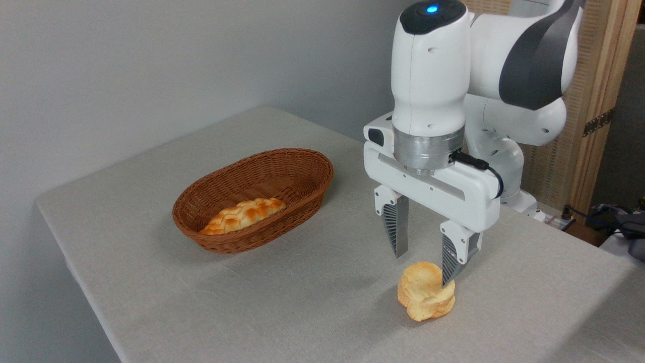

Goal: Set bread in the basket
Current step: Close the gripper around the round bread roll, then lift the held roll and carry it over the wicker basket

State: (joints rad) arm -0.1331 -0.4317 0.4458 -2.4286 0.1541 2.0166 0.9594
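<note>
The small round pale-golden lobed bun (426, 298) sits flat — no long axis — on the grey cloth-covered table (151, 242) by a grey wall (151, 65); the white two-finger gripper (424, 266) is spread above it.

You see a pale gold bun (426, 297) with layered sides on a light grey cloth (302, 302). Your basket (257, 201) is brown and woven. The loaf (244, 214) in it is orange-brown with a braid pattern. The arm (428, 75) is white with dark grey parts and a blue light.

Soft, even, bright light; faint diffuse shadows on the table (312, 302); sharp focus, no glare.
</note>
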